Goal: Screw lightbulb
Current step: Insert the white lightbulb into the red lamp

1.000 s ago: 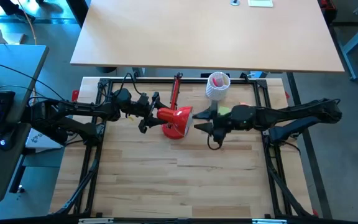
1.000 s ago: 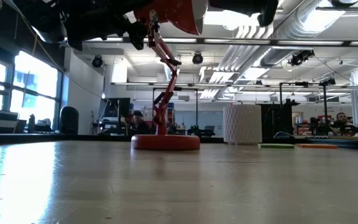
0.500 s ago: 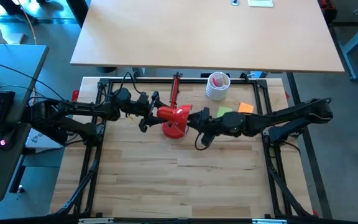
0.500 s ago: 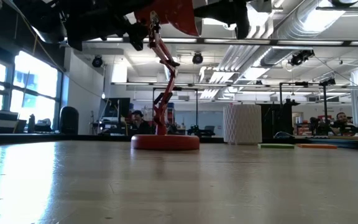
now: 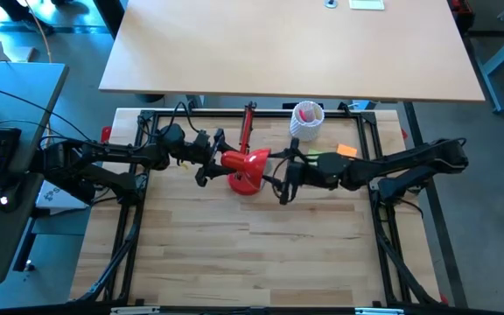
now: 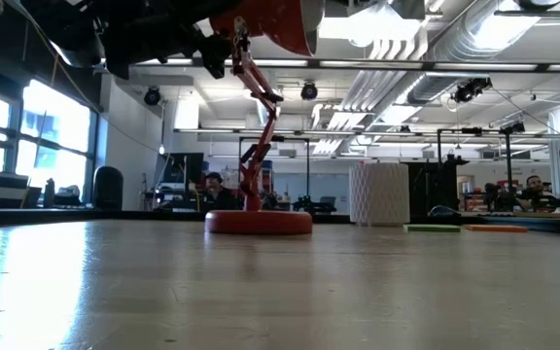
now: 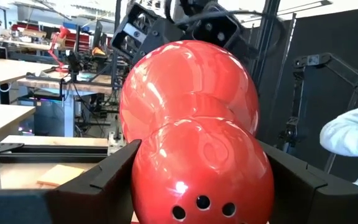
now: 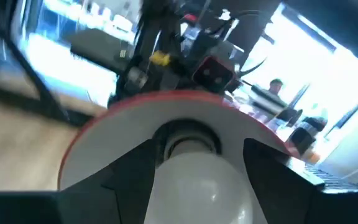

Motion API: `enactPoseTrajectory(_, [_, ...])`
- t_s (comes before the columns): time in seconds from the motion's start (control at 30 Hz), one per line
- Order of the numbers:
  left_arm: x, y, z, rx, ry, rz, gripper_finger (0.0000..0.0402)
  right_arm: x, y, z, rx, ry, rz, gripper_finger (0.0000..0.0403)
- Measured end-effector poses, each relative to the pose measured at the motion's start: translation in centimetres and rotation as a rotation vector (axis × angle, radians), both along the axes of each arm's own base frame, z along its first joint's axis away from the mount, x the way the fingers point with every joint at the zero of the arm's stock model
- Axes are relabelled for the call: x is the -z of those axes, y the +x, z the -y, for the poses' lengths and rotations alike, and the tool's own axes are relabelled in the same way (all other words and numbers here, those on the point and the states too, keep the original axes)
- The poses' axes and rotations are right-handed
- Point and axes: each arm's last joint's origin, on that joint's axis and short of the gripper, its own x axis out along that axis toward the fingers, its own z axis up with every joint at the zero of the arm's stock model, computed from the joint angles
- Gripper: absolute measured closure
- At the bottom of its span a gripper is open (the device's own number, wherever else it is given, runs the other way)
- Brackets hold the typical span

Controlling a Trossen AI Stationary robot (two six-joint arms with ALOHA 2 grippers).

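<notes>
Together, from left to right across the table, we see two arms meeting at one red lamp. Our left gripper (image 5: pixel 206 157) is clenched around the rear of the lamp's shade (image 7: pixel 197 155), one dark finger on each side, steadying it. The shade (image 5: pixel 245 166) opens toward our right gripper (image 5: pixel 280 178), which grasps the one lightbulb (image 8: pixel 197 180) between its fingers; the bulb's base sits at the socket (image 8: pixel 188 138) inside the shade's white interior. We judge the threading step is in hand: the next move calls for turning the bulb while keeping it straight in the socket. Behind stands one white perforated cup (image 5: pixel 306 121), and beside it lie one green and one orange paper square.
</notes>
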Motion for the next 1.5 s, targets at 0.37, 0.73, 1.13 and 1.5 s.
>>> enactPoseTrajectory(0.37, [-0.1, 0.0, 0.0, 0.003, 0.004, 0.006, 0.0150, -2.5, -3.6, -0.3, -0.022, -0.309, -0.103, 0.0165])
enactPoseTrajectory(0.73, [-0.1, 0.0, 0.0, 0.002, -0.002, 0.004, 0.0150, -0.1, -2.0, -0.8, -0.026, -1.119, -0.380, 0.0165])
enactPoseTrajectory(1.13, [0.0, 0.0, 0.0, 0.002, -0.003, 0.003, 0.0150, 0.9, -0.7, -0.8, -0.002, -1.015, -0.354, 0.0164])
enactPoseTrajectory(1.5, [-0.1, 0.0, 0.0, -0.007, -0.001, 0.007, 0.0150, 0.3, -0.5, -0.8, -0.013, -0.115, -0.086, 0.0165])
